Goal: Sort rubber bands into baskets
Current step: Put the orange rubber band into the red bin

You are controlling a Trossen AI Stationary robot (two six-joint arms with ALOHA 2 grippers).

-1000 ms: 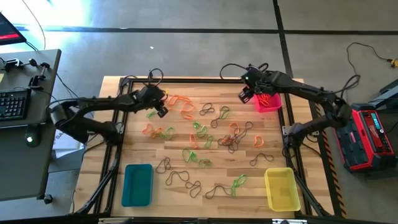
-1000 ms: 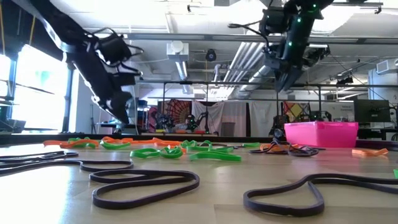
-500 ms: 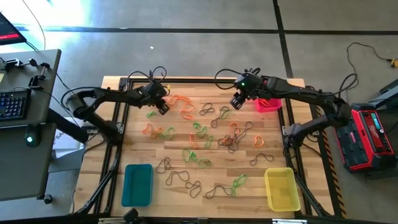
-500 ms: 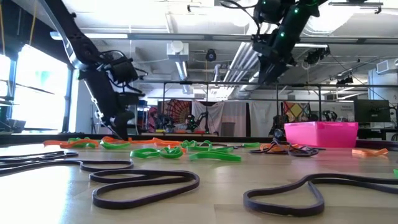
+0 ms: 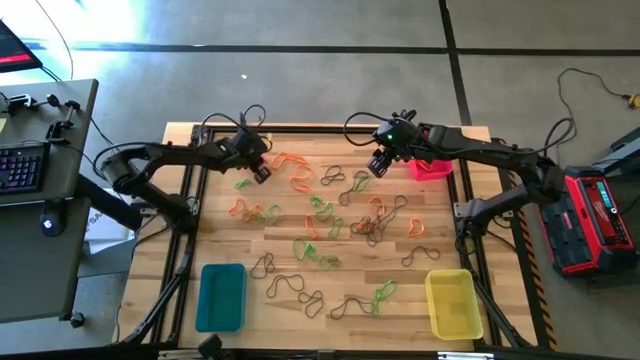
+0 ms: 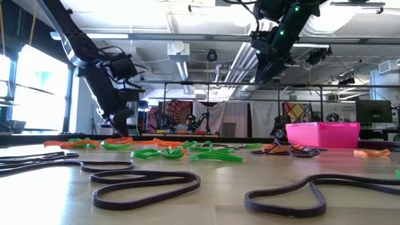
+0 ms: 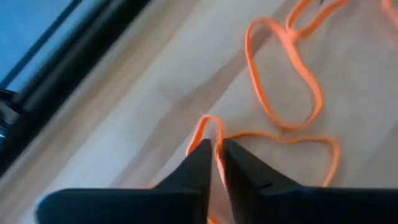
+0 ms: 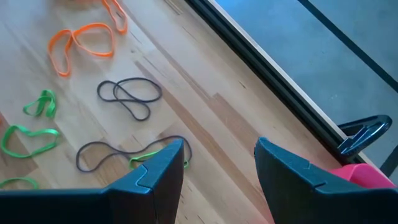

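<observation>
The left gripper (image 7: pixel 214 163) is down at the far left part of the wooden table (image 5: pixel 250 250), its two fingers pinched together on an orange rubber band (image 7: pixel 292 118) that lies looped on the wood; a bend of that band rises between the fingertips. In the high view this gripper (image 5: pixel 261 174) sits at the left end of the scattered bands, beside a green band (image 5: pixel 244 184). The right gripper (image 8: pixel 217 158) hangs above the far middle of the table with its fingers spread wide and nothing between them; in the high view it (image 5: pixel 378 166) is just left of the pink basket (image 5: pixel 436 169). Below it lie dark bands (image 8: pixel 129 96), a green band (image 8: pixel 28 140) and an orange one (image 8: pixel 81 43). More orange, green and dark rubber bands are scattered across the table's middle (image 5: pixel 330 225). The teal basket (image 5: pixel 221 296) stands at the near left corner and the yellow basket (image 5: pixel 453 303) at the near right, both well apart from the grippers.
</observation>
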